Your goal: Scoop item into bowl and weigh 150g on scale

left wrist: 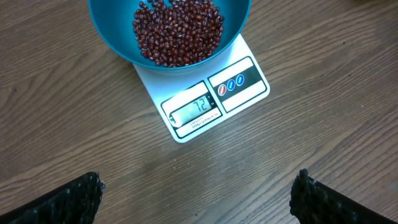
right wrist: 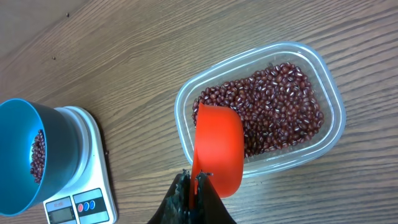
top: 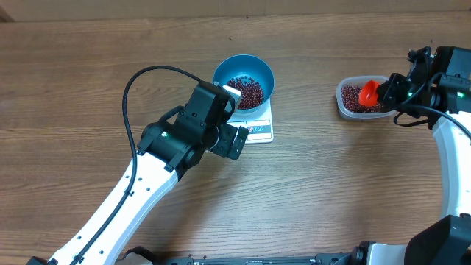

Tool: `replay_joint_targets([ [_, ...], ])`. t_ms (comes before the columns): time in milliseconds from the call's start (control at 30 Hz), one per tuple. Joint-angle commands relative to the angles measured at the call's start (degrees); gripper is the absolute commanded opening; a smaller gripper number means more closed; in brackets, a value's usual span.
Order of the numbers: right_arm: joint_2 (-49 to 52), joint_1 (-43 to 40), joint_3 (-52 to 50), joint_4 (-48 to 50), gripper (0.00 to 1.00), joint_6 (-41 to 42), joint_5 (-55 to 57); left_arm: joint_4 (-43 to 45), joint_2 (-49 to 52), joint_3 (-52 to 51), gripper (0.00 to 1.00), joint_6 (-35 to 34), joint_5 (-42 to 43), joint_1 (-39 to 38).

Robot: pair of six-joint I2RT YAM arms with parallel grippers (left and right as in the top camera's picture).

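A blue bowl [top: 243, 81] holding dark red beans [left wrist: 178, 31] stands on the white scale [left wrist: 239, 84], whose display shows a reading. My left gripper [left wrist: 198, 190] is open just in front of the scale, nothing between its black fingers [left wrist: 78, 199]. At the right, my right gripper [right wrist: 196, 183] is shut on the handle of an orange scoop [right wrist: 217, 146], which hangs over the near edge of a clear plastic tub [right wrist: 329, 127] filled with more beans [right wrist: 273, 106]. In the overhead view the scoop [top: 369, 92] sits above the tub [top: 346, 107].
The left arm [top: 147, 177] stretches from the front edge up to the scale. The right arm [top: 449, 110] comes in along the right edge. A black cable [top: 132, 81] loops above the left arm. Bare wood table [top: 331, 184] lies between the scale and tub.
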Motion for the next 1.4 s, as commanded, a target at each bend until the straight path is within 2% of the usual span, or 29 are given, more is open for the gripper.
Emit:
replay_joint_targets([
  [0, -1.38, 0.02, 1.88, 0.02, 0.04, -0.22, 0.15, 0.00, 0.46, 0.70, 1.00, 1.27, 0.24, -0.11],
  [600, -1.36, 0.04, 1.88, 0.07, 0.03, -1.68, 9.79, 0.00, 0.46, 0.70, 1.00, 1.27, 0.24, -0.11],
  [967, 0.17, 0.15, 1.88, 3.61, 0.04, -14.86, 10.62, 0.00, 0.46, 0.70, 0.99, 1.27, 0.24, -0.11],
  [1367, 8.79, 3.41, 1.86, 9.55, 0.04, -15.50, 10.21, 0.00, 0.46, 0.70, 1.00, 1.27, 0.24, -0.11],
])
